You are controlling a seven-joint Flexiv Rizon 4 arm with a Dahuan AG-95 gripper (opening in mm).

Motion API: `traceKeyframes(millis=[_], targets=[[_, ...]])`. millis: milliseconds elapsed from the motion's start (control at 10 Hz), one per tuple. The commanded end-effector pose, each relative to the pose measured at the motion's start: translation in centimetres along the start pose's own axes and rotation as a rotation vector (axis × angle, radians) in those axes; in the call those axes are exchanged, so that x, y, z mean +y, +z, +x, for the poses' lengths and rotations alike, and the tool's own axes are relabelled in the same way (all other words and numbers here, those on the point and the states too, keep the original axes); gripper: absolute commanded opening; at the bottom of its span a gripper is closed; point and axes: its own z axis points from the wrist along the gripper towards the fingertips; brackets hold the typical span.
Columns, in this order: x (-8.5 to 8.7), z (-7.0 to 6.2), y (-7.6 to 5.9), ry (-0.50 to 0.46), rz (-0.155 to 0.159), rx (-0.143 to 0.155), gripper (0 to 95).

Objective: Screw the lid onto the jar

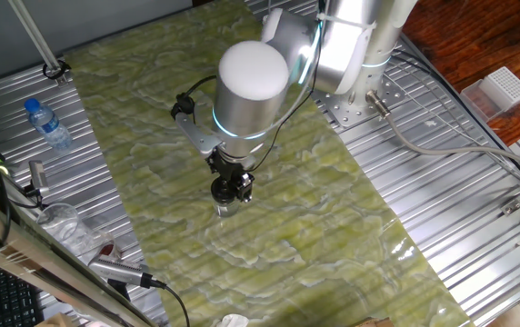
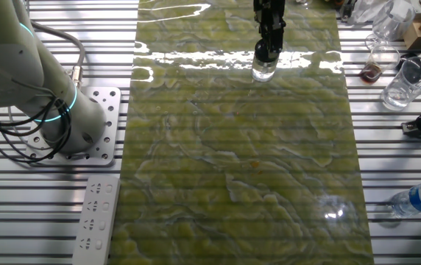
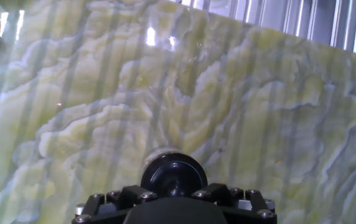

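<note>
The small clear jar [image 2: 263, 71] stands upright on the green marbled mat [image 2: 240, 162], near its far end in the other fixed view. The black lid [image 2: 263, 54] sits on the jar's mouth, with my gripper [image 2: 265, 51] directly above it and shut on it. One fixed view shows the gripper [image 1: 230, 191] under the arm's white wrist, with the jar [image 1: 225, 210] just below. In the hand view the round black lid [image 3: 173, 175] fills the space in front of the fingers [image 3: 218, 192]. A thin pale rim of the jar [image 3: 159, 153] shows behind it.
A water bottle with a blue cap [image 1: 47, 124] stands on the ribbed metal table left of the mat. Clear glasses [image 2: 402, 85] and small clutter stand at the mat's far right in the other fixed view. The arm's base [image 2: 85, 132] is bolted beside the mat.
</note>
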Motion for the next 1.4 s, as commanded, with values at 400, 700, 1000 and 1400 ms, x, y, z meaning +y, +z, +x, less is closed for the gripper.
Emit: traceKeyframes(millis=[400,700,1000,1400], targets=[[-0.1,0.1,0.1,0.001,-0.003,-0.032,76.0],[0.0,0.1,0.3,0.003,-0.008,-0.046,76.0],[0.0,0.2,0.7,0.001,-0.012,-0.051,76.0],[0.0,0.4,1.1,0.002,-0.015,-0.056,76.0]])
